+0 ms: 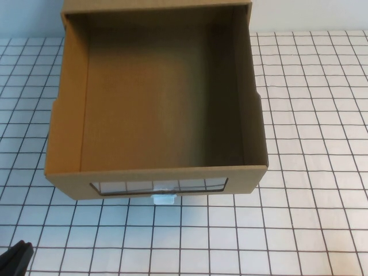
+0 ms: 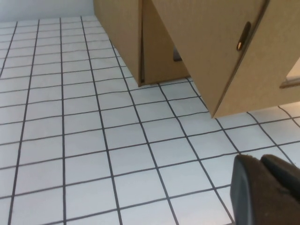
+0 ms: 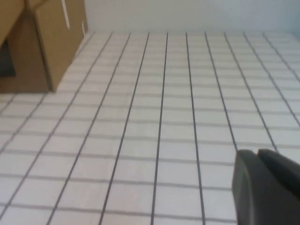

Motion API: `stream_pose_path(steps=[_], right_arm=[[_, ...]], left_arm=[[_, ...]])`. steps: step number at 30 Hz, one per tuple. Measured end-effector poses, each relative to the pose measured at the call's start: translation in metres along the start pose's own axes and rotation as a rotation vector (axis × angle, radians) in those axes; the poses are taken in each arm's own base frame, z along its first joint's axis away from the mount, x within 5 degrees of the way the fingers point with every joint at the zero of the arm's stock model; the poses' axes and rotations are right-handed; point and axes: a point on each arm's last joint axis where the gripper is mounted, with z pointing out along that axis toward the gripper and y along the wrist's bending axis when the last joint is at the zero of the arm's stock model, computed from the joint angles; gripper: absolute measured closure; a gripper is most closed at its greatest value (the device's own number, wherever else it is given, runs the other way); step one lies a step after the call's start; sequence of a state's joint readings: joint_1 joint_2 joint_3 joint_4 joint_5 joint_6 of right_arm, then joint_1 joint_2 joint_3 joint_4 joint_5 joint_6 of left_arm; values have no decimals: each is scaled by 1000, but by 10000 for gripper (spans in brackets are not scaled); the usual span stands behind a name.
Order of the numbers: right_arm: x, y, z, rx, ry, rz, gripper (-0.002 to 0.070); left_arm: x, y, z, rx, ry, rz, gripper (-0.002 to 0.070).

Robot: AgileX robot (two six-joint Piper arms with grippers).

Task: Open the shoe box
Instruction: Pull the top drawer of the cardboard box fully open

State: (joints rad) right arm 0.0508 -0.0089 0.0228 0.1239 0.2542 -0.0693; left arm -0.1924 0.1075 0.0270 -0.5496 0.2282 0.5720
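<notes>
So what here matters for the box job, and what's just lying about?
Job: box, open, mid-table; left pincer, shut, near-left corner; right pincer, shut, off the box.
Just there: gridded table.

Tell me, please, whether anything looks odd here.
Nothing stands out: the shoe box stands open and empty. The left gripper waits shut at the near left; the right gripper, also shut, hangs over the table away from the box.

My left end effector (image 1: 16, 256) sits low at seven o'clock in the high view, fingers pressed together. My right end effector (image 3: 258, 157) lies outside that view, its fingers closed too, holding nothing.
</notes>
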Motion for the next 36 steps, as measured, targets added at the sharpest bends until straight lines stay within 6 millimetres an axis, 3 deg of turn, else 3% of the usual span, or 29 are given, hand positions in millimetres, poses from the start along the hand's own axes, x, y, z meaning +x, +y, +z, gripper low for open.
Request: stream_pose_path(steps=[5, 31, 36], right_arm=[[9, 0, 0, -2, 101, -14, 689], [9, 0, 0, -3, 103, -14, 689], [9, 0, 0, -3, 103, -14, 689]], left_arm=[[0, 0, 0, 1, 2, 0, 677], [-3, 2, 0, -21, -32, 0, 677], [-5, 6, -2, -71, -62, 93, 677]])
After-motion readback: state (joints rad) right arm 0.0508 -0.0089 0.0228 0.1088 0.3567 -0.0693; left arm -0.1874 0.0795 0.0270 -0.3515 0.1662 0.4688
